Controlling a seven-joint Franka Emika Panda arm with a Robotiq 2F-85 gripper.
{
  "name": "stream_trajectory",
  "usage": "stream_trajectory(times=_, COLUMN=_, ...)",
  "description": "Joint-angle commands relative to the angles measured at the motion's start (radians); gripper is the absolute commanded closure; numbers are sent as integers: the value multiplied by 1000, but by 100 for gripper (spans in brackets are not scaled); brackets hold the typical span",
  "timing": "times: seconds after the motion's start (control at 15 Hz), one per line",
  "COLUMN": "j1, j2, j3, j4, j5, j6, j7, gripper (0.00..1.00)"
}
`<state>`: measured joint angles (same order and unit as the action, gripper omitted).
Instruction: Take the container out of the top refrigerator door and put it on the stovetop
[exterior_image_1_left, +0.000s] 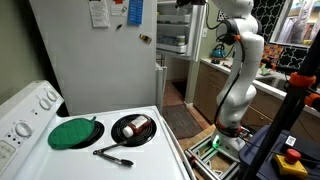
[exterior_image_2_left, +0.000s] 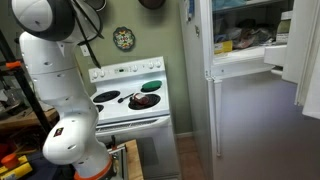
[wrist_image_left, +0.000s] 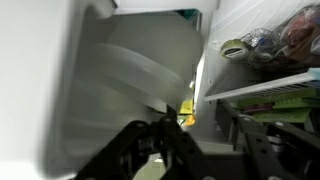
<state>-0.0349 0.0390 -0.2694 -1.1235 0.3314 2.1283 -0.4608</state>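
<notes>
In the wrist view my gripper (wrist_image_left: 205, 150) is open, its two black fingers about half open, close up against the inner side of the top refrigerator door (wrist_image_left: 70, 90). A whitish, rounded, translucent shape (wrist_image_left: 140, 72), apparently the container, sits in the door's white shelf rack just above and left of the fingers. Nothing is between the fingers. In an exterior view the arm (exterior_image_1_left: 240, 60) reaches up to the door racks (exterior_image_1_left: 172, 30), and the gripper is mostly cut off at the top edge. The stovetop (exterior_image_1_left: 110, 112) shows in both exterior views, the other from further off (exterior_image_2_left: 125, 90).
A round green disc (exterior_image_1_left: 70, 133) and a black burner pan with a shiny item (exterior_image_1_left: 133, 128) sit on the stove, with a dark utensil (exterior_image_1_left: 112, 153) in front. Bagged food (wrist_image_left: 270, 45) fills the open freezer shelf (exterior_image_2_left: 245, 40). The fridge side panel (exterior_image_1_left: 100, 50) carries papers.
</notes>
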Motion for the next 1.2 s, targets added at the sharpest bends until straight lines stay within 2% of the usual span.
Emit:
stream_trajectory(times=0.0, j1=-7, j2=17, j3=-9, j4=38, j5=-48, j6=-46, j7=-10, gripper=23)
stream_trajectory(times=0.2, j1=-7, j2=24, j3=-10, j4=46, j5=-95, j6=-52, j7=-5, gripper=2)
stream_trajectory(times=0.67, j1=-18, j2=52, j3=-18, j4=54, j5=-155, j6=-38, j7=-1, gripper=1)
stream_trajectory(times=0.73, j1=-19, j2=55, j3=-19, j4=56, j5=-156, j6=-41, j7=-2, gripper=6)
stream_trajectory(times=0.93, j1=-22, j2=63, j3=-24, j4=57, j5=-164, j6=-47, j7=-3, gripper=40)
stream_trajectory(times=1.13, j1=-23, j2=66, j3=-29, j4=59, j5=-175, j6=-54, j7=-5, gripper=63)
